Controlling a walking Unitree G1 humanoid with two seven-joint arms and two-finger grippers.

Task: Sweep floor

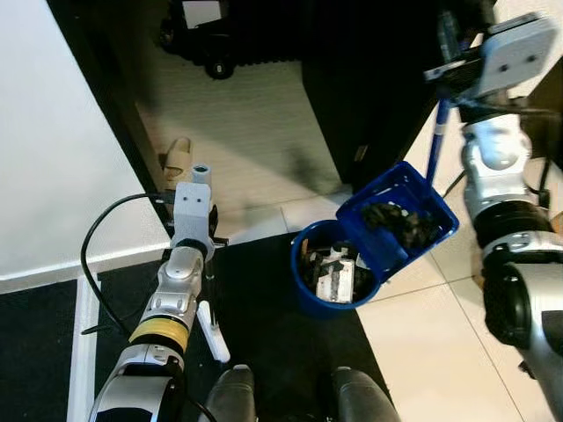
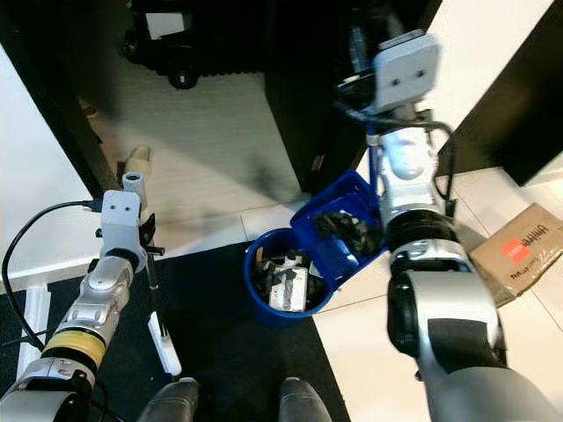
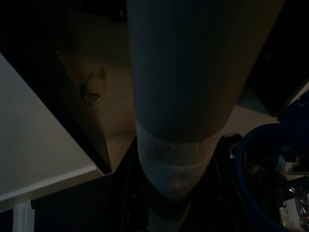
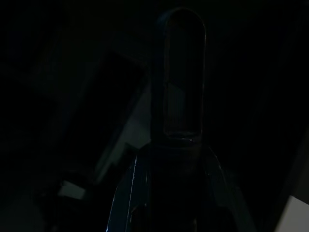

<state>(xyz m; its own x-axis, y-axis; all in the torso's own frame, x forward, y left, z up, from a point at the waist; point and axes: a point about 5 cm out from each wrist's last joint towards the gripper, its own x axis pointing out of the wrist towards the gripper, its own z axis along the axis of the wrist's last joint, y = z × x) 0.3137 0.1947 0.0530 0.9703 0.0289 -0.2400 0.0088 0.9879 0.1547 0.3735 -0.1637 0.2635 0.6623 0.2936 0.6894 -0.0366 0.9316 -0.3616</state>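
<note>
A blue long-handled dustpan (image 1: 400,215) hangs tilted over a round blue bin (image 1: 330,272), its mouth above the bin's rim. Dark scraps lie in the pan, and paper and dark bits lie in the bin. My right gripper (image 2: 359,97) is raised high and shut on the dustpan's blue handle (image 1: 435,141); the right wrist view is very dark, with that handle (image 4: 181,96) running up its middle. My left gripper (image 1: 208,251) is shut on the broom handle (image 3: 183,96), whose capped top (image 1: 201,171) pokes above the wrist. The broom's lower end (image 1: 214,334) rests on the black mat.
A black mat (image 1: 264,308) lies under the bin and my feet (image 1: 233,396). A black cabinet (image 1: 369,88) stands behind the bin, and a white panel (image 1: 53,132) rises at the left. A cardboard box (image 2: 519,251) lies on the tiles at right. A wheeled black base (image 1: 211,35) stands far back.
</note>
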